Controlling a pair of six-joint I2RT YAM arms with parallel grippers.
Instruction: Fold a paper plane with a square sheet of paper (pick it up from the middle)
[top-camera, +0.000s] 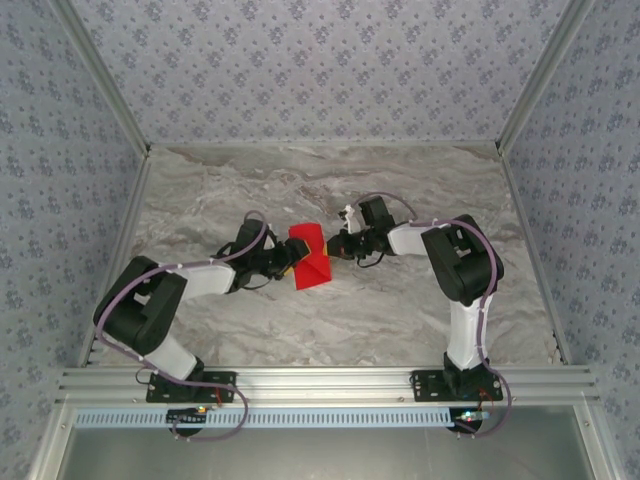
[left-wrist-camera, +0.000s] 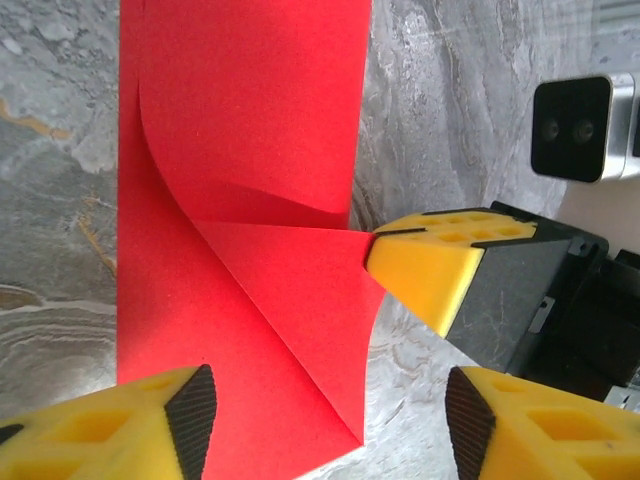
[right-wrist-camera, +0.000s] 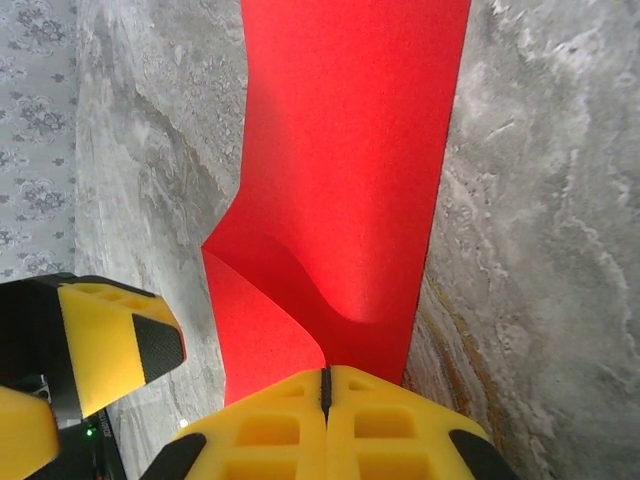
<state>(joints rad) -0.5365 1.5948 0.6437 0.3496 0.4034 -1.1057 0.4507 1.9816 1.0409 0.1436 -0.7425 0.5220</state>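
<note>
The grey marble table (top-camera: 420, 180) is carrying the square sheet of paper (top-camera: 308, 258) at its middle, bright red, unmarked, partly folded along a diagonal crease. The right gripper (right-wrist-camera: 323, 378) is pinching one flap's tip; the left gripper (left-wrist-camera: 330, 410) is hanging spread wide beside it.

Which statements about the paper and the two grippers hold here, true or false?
1. The right gripper is shut on the red sheet. True.
2. The left gripper is clamped shut. False: its fingers stand wide apart.
3. The red sheet lies flat and unfolded. False: it shows a diagonal crease, and one flap curves up.
4. In the top view the red sheet sits between the two grippers over the marble table. True.
</note>
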